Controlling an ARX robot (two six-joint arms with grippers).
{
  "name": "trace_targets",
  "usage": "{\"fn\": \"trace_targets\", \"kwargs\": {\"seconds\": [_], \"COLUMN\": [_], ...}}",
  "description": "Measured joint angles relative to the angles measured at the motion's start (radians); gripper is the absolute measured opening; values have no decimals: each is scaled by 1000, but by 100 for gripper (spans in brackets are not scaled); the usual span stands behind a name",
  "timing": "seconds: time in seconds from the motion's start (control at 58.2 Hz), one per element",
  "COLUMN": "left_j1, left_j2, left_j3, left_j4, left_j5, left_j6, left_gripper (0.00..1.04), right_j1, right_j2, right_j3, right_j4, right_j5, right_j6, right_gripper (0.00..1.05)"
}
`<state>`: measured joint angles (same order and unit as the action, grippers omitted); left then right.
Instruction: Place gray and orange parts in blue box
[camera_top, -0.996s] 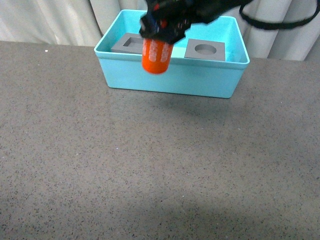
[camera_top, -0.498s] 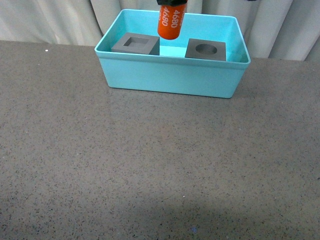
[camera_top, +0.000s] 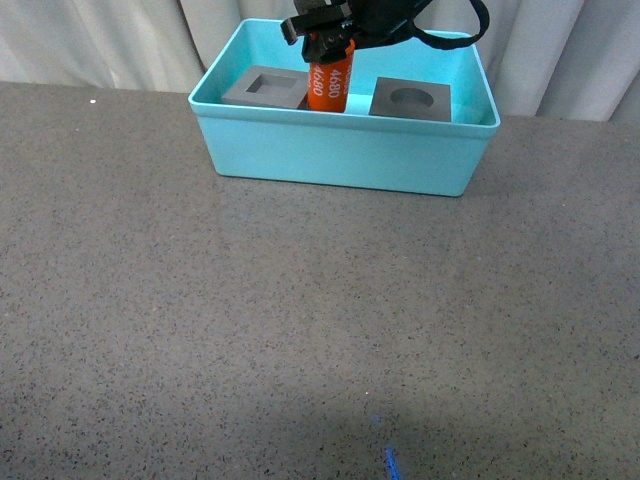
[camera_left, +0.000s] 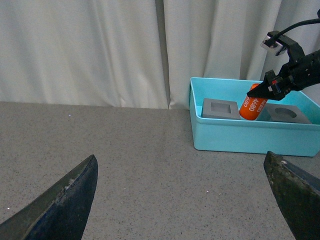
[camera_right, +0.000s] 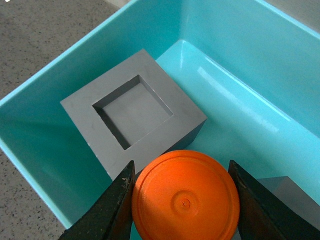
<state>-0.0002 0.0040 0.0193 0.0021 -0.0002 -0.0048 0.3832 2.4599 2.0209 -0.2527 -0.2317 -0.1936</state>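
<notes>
At upper centre, the right gripper (camera_top: 328, 42) pinches the orange cylinder (camera_top: 330, 85) partly inside the blue box (camera_top: 340, 150), just beside the square-recess gray cube (camera_top: 262, 88); release while tilted risks toppling towards the round-recess cube.

Front view above the table (camera_top: 300, 330), left wrist low and far, right wrist close overhead; blue box (camera_top: 340, 152) in all.

Inside the box (camera_top: 340, 160), the gap between the square-recessed cube (camera_top: 265, 87) and the round-recessed cube (camera_top: 410, 100) is partly taken by the orange cylinder (camera_top: 330, 80) and the right gripper (camera_top: 328, 45) clamped on it. Bare floor shows behind the cubes. The worktop (camera_top: 300, 320) in front lies open, and a curtain (camera_top: 100, 40) closes the back.
</notes>
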Motion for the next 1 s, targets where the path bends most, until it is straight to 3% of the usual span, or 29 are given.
{"fn": "trace_targets", "kwargs": {"seconds": [0.893, 0.996], "left_j1": [0, 0], "left_j2": [0, 0], "left_j3": [0, 0], "left_j4": [0, 0], "left_j5": [0, 0], "left_j6": [0, 0], "left_gripper": [98, 98], "right_j1": [6, 6], "right_j2": [183, 183], "right_j3": [257, 255], "right_j4": [-223, -226], "right_j5": [34, 19], "right_j6": [11, 12], "right_gripper": [45, 56]}}
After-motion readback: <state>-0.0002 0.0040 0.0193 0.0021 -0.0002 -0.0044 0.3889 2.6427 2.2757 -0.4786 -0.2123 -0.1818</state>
